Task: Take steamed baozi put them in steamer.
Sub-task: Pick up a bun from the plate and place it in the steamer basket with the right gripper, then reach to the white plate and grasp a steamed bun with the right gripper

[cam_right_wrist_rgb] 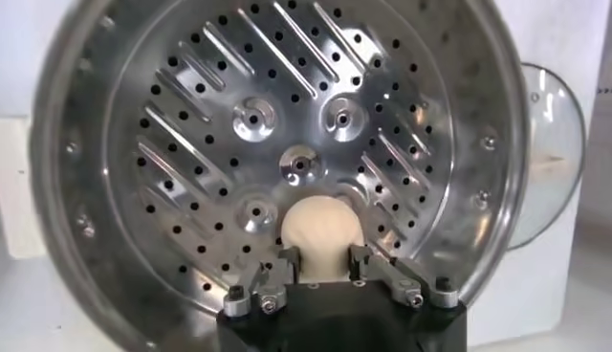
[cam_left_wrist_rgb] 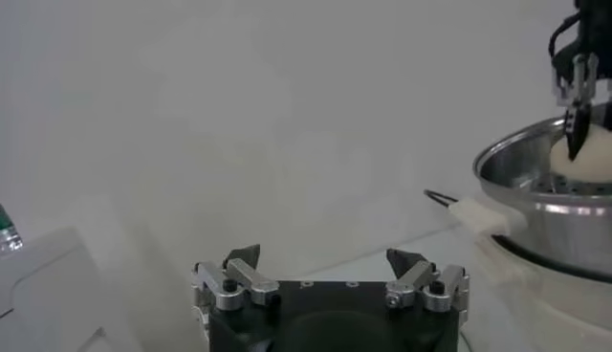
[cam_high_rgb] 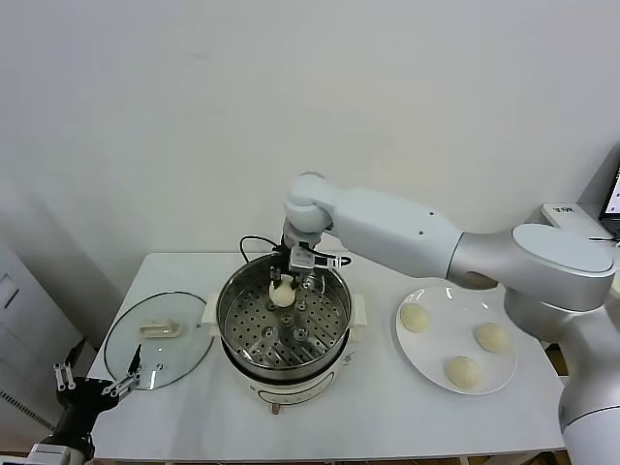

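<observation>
Right gripper [cam_high_rgb: 294, 274] down inside steamer [cam_high_rgb: 334, 334] at its far rim, fingers [cam_right_wrist_rgb: 287, 260] opening around one baozi [cam_high_rgb: 282, 292]; same bun in right wrist view [cam_right_wrist_rgb: 323, 231] sits between the fingers, at or just above the perforated tray [cam_right_wrist_rgb: 191, 115], contact with tray not clear. Right arm [cam_high_rgb: 407, 232] reaching in from the right, over the pot. Steamer mid tabletop [cam_high_rgb: 387, 417], white side handles [cam_high_rgb: 359, 312], black cord [cam_high_rgb: 254, 242] trailing off the far side. Three more baozi on white plate [cam_high_rgb: 412, 344] right of steamer: one far-left [cam_high_rgb: 415, 317], one at right [cam_high_rgb: 491, 336], one near [cam_high_rgb: 463, 371], all apart from each other. Glass lid [cam_high_rgb: 184, 363] flat on tabletop left of steamer, white handle [cam_high_rgb: 160, 328] up, lid edge just beside the steamer's left handle. Left gripper [cam_high_rgb: 97, 383] parked well above near-left tabletop corner, fingers [cam_left_wrist_rgb: 239, 277] spread apart, holding nothing. From left wrist view, steamer rim [cam_left_wrist_rgb: 516, 158] off to the side with bun [cam_left_wrist_rgb: 585, 158] showing above it under right gripper [cam_left_wrist_rgb: 574, 134].
</observation>
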You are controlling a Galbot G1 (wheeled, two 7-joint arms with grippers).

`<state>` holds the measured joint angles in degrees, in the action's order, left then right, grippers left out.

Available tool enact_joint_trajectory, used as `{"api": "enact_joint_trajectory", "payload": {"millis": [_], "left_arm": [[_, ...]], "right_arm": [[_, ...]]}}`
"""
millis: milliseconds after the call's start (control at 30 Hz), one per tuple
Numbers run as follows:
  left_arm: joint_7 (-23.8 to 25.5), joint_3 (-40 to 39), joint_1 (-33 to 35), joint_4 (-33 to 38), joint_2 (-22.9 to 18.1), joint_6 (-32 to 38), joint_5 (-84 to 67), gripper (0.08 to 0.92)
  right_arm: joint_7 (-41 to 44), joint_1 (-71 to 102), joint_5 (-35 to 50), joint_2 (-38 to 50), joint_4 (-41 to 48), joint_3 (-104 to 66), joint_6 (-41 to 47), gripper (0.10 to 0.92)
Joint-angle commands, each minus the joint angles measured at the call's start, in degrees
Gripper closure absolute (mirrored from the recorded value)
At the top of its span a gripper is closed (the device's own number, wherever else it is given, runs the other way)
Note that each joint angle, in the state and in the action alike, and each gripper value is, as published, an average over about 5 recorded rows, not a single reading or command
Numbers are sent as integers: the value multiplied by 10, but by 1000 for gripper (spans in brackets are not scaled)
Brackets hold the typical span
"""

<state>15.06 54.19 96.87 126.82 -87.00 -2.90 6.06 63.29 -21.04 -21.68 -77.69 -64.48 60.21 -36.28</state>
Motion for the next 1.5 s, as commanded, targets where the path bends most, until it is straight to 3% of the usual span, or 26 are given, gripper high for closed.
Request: {"api": "enact_joint_trajectory", "payload": {"millis": [33,233,367,533,633,733,900,1200,1500], "left_arm": [[0,-2,1,1,-1,-1,1,177],[0,-6,-3,1,-2,-2,3,177],[1,-8,-2,3,-3,-4,6,177],[1,-8,0,4,-3,-2,6,177],[0,-8,-1,6,-3,-2,6,177],[-1,-10,-3,8,-5,-1,6,177],[-2,-11,-3,12,-9,-1,7,177],[-3,-10,7,26,-9,-2,12,177],[-4,-12,12,31,-13,-3,22,177]], "right_arm": [[-9,27,-55,-17,29,-29,-18,607],[-1,-5,15,-4,17,-28,11,461],[11,-59,136,19,0,-4,78,348],[3,-151,376,73,-4,72,253,226],[0,-216,522,111,12,149,380,206],[25,-256,586,150,46,215,455,203],[47,-204,526,223,78,230,471,203],[10,-19,331,308,67,116,441,203],[-6,109,285,300,96,24,430,203]]}}
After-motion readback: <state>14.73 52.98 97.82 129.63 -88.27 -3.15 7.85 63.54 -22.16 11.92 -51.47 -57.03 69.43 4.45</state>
